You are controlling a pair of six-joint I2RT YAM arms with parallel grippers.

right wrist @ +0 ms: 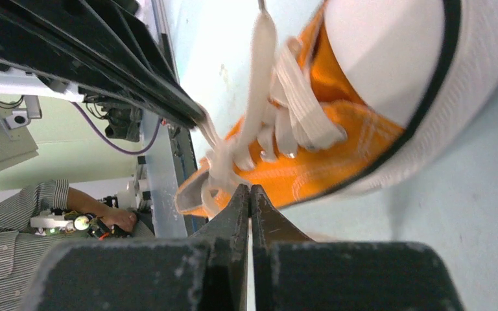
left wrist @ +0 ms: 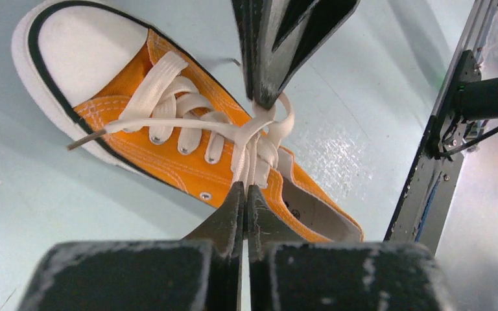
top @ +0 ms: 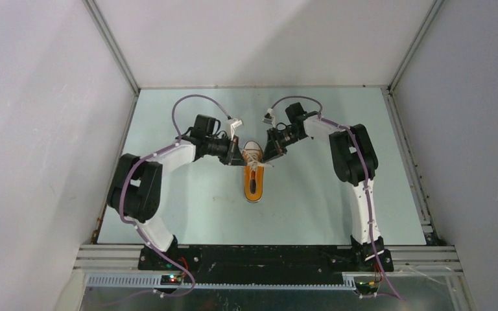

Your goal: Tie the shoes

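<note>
The orange sneaker [top: 253,184] lies mid-table with its white toe cap pointing away from the arm bases. Its white laces [left wrist: 168,123] cross over the tongue, and one loose end hangs over the side near the toe. My left gripper [top: 237,157] is at the shoe's left side, its jaws shut on a lace strand [left wrist: 245,188] at the top eyelets. My right gripper [top: 269,155] is at the shoe's right side, shut on a lace loop [right wrist: 249,189] by the shoe [right wrist: 324,162]. Both tips are apart, on either side of the knot area.
The pale green table [top: 188,207] is enclosed by white walls on three sides. A metal frame rail [left wrist: 428,175] runs along the near edge. A person in a striped shirt [right wrist: 13,220] shows beyond the rail.
</note>
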